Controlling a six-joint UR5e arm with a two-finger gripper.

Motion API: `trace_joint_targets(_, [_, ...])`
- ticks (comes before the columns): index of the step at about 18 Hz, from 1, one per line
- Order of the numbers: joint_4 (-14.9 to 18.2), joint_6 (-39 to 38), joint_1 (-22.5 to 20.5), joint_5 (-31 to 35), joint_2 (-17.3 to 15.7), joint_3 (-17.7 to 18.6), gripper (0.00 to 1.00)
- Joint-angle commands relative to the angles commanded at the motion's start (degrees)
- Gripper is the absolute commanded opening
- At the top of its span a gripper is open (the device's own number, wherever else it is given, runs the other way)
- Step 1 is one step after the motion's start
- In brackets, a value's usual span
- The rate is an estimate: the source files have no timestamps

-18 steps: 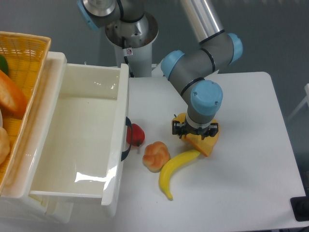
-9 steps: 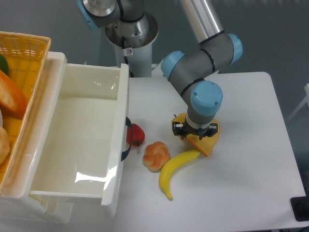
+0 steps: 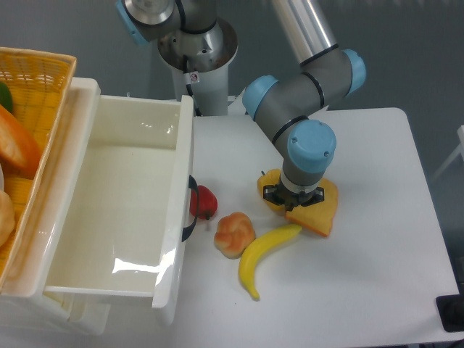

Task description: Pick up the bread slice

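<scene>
Gripper [image 3: 293, 197], its jaw state hidden by the wrist, is being held low over the bread slice [image 3: 319, 216] lying right of the banana [image 3: 262, 250], so grasping seems underway and lifting is needed next.

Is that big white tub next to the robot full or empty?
Empty. The white plastic tub shows only its bare, glossy floor; the toy foods lie outside it on the white table.

Hand [image 3: 293, 199] down on bread slice [image 3: 317, 212]; banana [image 3: 262, 255] just beside.
</scene>
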State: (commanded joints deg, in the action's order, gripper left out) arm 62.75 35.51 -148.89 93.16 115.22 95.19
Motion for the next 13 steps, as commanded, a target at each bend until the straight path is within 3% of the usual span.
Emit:
trace_joint_targets(2, [0.0,0.09,0.09,-0.09,0.0,0.0,0.0])
trace_joint_targets(3, [0.0,0.26,0.09,-0.17,0.0,0.0,0.11])
trace_joint_targets(4, [0.0,0.44,0.0,-0.26,0.17,0.0,0.43])
trace_joint_targets(5, [-0.09,0.53,-0.09,-0.26,0.44,0.0,0.61])
trace_joint_targets(8, [-0.17,1.4,-0.7,-0.18,1.66,-1.05,0.99])
trace_joint_targets(13, [-0.26,5.17,-4.03,-0.18,3.43,-2.72,1.0])
